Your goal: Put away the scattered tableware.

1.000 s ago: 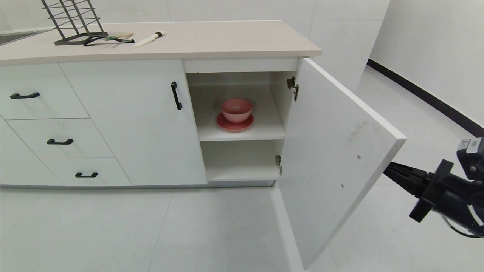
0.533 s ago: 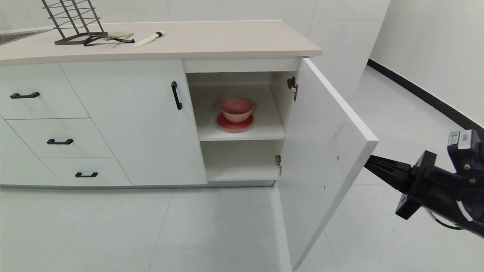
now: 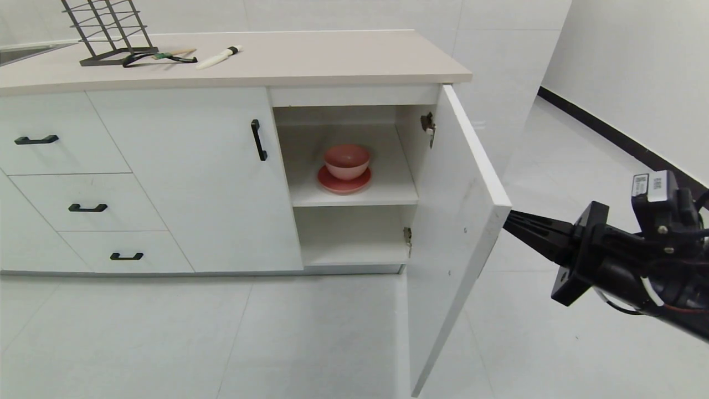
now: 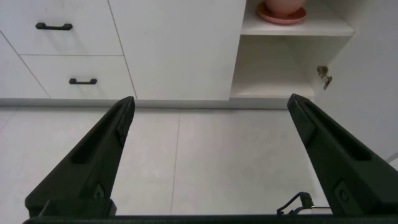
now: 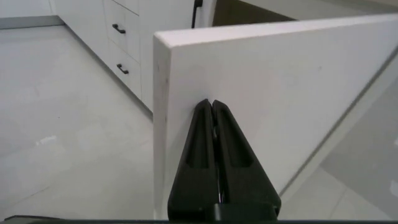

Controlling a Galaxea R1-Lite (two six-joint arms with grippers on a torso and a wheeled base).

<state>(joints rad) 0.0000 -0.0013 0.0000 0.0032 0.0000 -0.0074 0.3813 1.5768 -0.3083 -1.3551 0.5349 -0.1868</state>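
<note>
A pink bowl sits on a red plate on the upper shelf of the open cabinet. They also appear in the left wrist view as bowl and plate. The white cabinet door stands half open. My right gripper is shut, its tip pressed against the door's outer face near the free edge. The right wrist view shows that gripper touching the door. My left gripper hangs open over the floor in front of the cabinet, holding nothing.
On the countertop lie a black wire rack, a white-handled knife and a small utensil. Three drawers and a closed door with a black handle are to the left. The tiled floor is open.
The cabinet door has swung toward the cabinet, and my right gripper has moved left with it, staying against its outer face.
</note>
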